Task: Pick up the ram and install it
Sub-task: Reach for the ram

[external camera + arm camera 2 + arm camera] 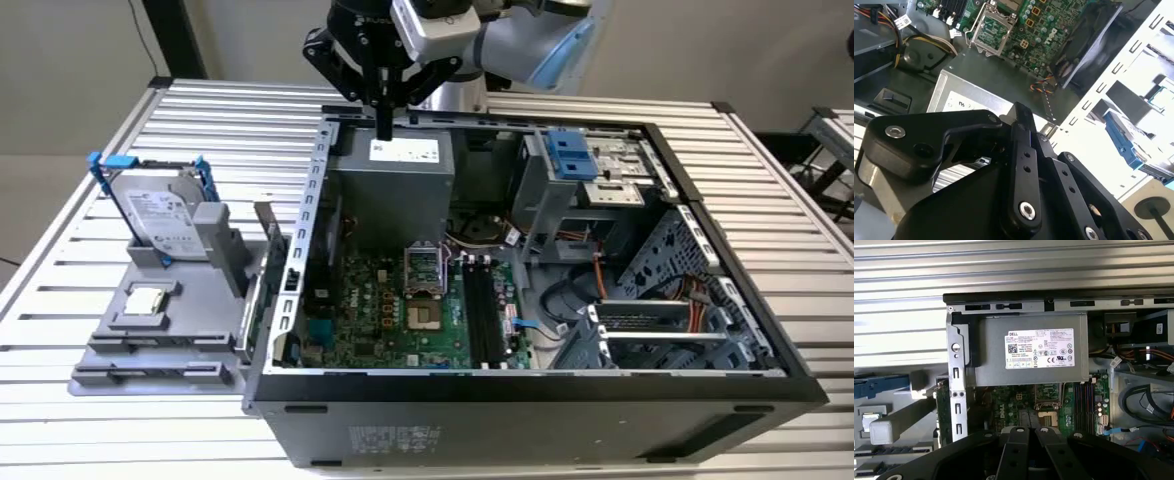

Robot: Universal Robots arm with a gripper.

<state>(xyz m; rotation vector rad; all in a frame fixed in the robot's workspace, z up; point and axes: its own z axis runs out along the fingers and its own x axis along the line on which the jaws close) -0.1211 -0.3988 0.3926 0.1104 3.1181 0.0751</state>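
Gripper hangs over the far end of the open computer case, directly above the grey power supply. Its fingers are pressed together with nothing between them, as both wrist views also suggest.

The ram, as far as I can judge, is in one of the long, low slotted holders at the near end of the grey fixture. It sits just outside the case wall on the exterior view's left, nearer than the gripper. The black memory slots on the motherboard look unfilled, so the pickup is not yet done.

To do the pickup well, the fingers should spread wide before descending and line up with the flat faces of the stick. They should then close on its upper edge and draw it straight up out of its holder. The case wall is right beside it and the upright hard drive stands further back, so there is little room for sideways drift.

As for writing, a white label on the power supply carries a logo, rows of small print, certification marks and barcodes. The hard drive has a white printed label too, and a sticker of fine print sits on the case's near wall.
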